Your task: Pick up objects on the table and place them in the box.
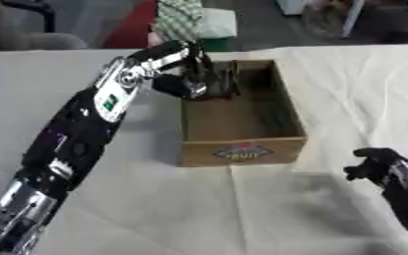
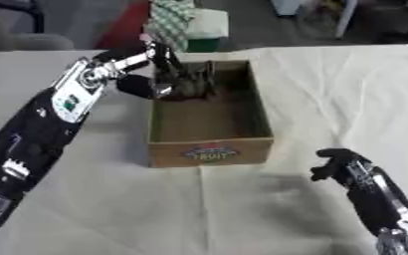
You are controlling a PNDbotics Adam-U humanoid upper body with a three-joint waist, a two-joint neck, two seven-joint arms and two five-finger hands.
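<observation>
Left hand (image 1: 200,82) is above the far end of the cardboard box (image 1: 242,152), hanging over the left wall. Fingers point sideways and look curled around something dark, but hand and object are the same colour, so I cannot tell what it is or whether it's actually pinched or already let go. The object is well above the box floor, at about rim height, near the far-left corner.

Right hand (image 2: 336,164) is idle near the lower right, over the tablecloth (image 1: 242,209), fingers open, holding nothing.

Risks as I see them:
- The wrist is very close to the left wall. Moving away at an angle could catch the rim and drag or tip the box.
- If the fingers open late, the object may come away with the hand.
- No other loose objects visible on the cloth, so the next target is unclear.
</observation>
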